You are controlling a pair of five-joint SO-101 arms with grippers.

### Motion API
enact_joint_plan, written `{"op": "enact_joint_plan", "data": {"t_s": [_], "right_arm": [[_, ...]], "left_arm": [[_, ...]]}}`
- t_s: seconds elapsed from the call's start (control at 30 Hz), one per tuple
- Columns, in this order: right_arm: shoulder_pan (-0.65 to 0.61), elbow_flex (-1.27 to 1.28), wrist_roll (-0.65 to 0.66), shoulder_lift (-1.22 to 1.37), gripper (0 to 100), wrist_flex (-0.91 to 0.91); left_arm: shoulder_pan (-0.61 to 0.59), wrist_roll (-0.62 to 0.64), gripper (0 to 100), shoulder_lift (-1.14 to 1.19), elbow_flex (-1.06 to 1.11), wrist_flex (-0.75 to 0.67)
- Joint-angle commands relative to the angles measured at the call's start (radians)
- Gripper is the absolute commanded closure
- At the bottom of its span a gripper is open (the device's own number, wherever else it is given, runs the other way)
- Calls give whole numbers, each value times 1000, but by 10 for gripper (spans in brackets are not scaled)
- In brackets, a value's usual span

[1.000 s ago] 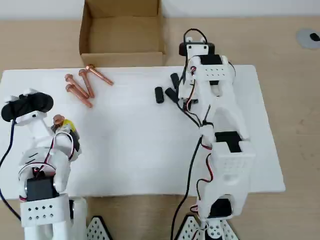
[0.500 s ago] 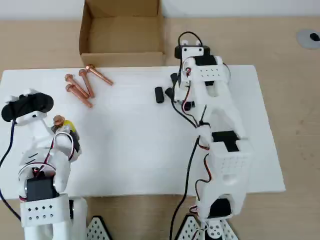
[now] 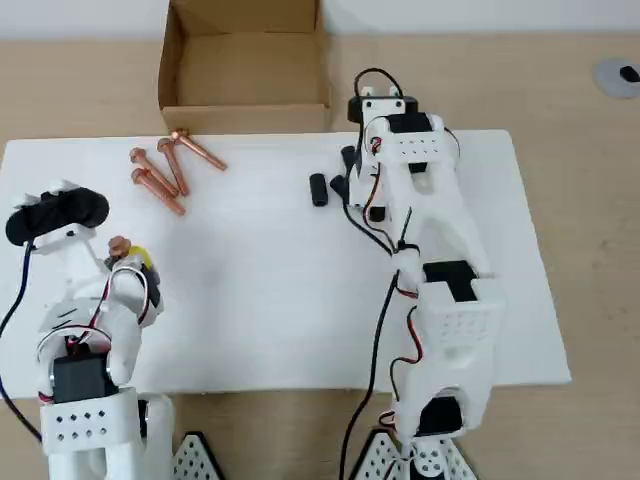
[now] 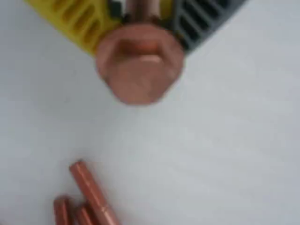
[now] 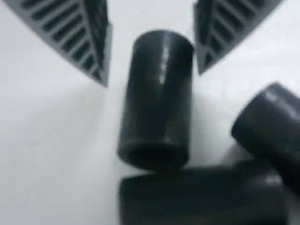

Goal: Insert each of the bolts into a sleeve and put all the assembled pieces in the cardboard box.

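My left gripper (image 3: 122, 250) is shut on a copper bolt (image 3: 118, 244) over the left side of the white mat. In the left wrist view the bolt's head (image 4: 139, 70) sticks out between a yellow finger (image 4: 70, 16) and a grey one (image 4: 206, 18). Several loose copper bolts (image 3: 165, 172) lie farther back on the mat. My right gripper (image 3: 352, 172) hangs open over a cluster of black sleeves. One sleeve (image 5: 157, 98) lies between its grey fingers (image 5: 70, 33); two more sleeves (image 5: 267, 131) lie beside it. Another sleeve (image 3: 318, 189) lies apart to the left.
The open cardboard box (image 3: 172, 60) stands on the wooden table just beyond the mat's far edge, left of centre. The white mat (image 3: 260, 290) has bare room in its middle and front. Cables hang along the right arm.
My right arm has moved slightly left, still over the sleeve cluster. The left gripper with its bolt has barely shifted.
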Motion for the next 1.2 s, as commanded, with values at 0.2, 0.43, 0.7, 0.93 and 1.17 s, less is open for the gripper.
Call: {"op": "enact_joint_plan", "data": {"t_s": [0.2, 0.43, 0.7, 0.93, 1.17], "right_arm": [[-16, -1, 89, -10, 875, -6], [-16, -5, 189, -10, 970, -9], [-16, -7, 253, -16, 987, -2], [-73, -133, 290, -19, 987, 215], [-136, -318, 338, -77, 987, 354]], "left_arm": [[-14, -3, 987, -19, -20, 20], [-5, -74, 987, -19, -86, 60], [-5, -94, 987, -19, -92, 63], [-5, -94, 987, -19, -95, 60], [-5, -95, 987, -19, -97, 61]]}}
